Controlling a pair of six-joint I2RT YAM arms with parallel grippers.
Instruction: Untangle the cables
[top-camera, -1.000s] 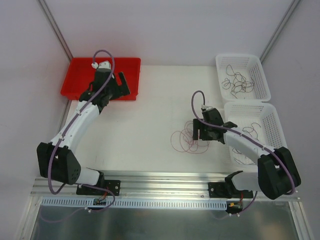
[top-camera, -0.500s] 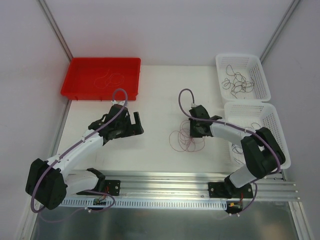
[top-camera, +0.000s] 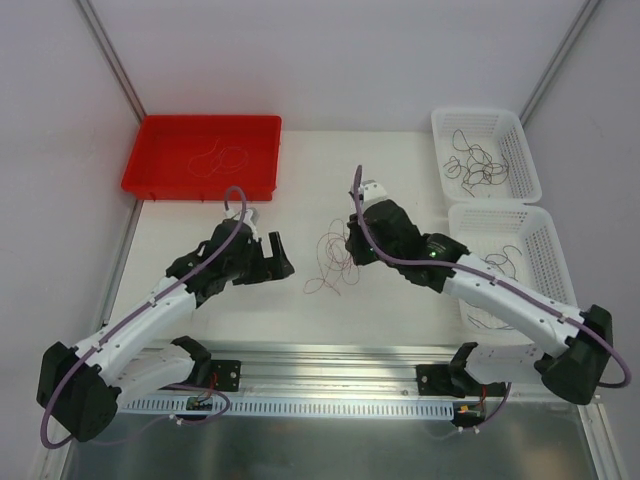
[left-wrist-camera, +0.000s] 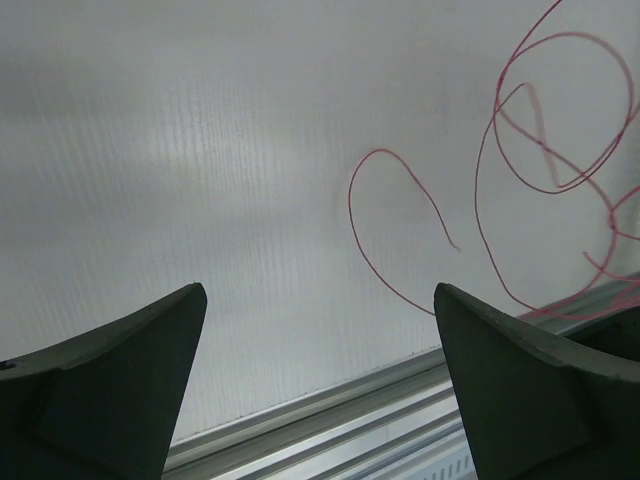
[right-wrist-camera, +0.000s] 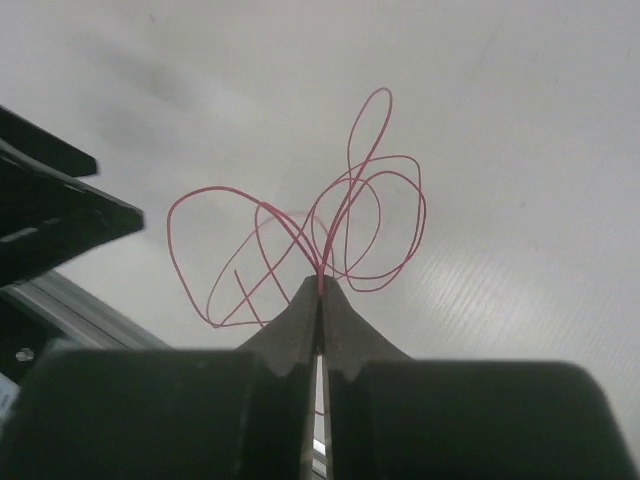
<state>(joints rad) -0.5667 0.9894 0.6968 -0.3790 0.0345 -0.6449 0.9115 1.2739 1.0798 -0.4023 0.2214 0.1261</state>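
Observation:
A loose tangle of thin red cables (top-camera: 328, 262) sits at the middle of the white table. My right gripper (top-camera: 349, 250) is at its right edge, shut on a few strands. The right wrist view shows the jaws (right-wrist-camera: 320, 285) pressed together with the red loops (right-wrist-camera: 330, 225) fanning out above the tips. My left gripper (top-camera: 272, 256) is open just left of the tangle, with nothing between its fingers. In the left wrist view its gripper (left-wrist-camera: 318, 292) is spread wide over bare table, and red cable loops (left-wrist-camera: 352, 205) lie ahead to the right.
A red tray (top-camera: 160, 178) at the back left holds one thin cable (top-camera: 215, 158). Two white baskets (top-camera: 528, 170) (top-camera: 552, 250) along the right side hold dark cables. An aluminium rail (top-camera: 320, 362) runs along the table's near edge.
My right gripper has shut on the red cables and dragged the tangle left. The left arm swung from over the red tray down to the table middle, staying open.

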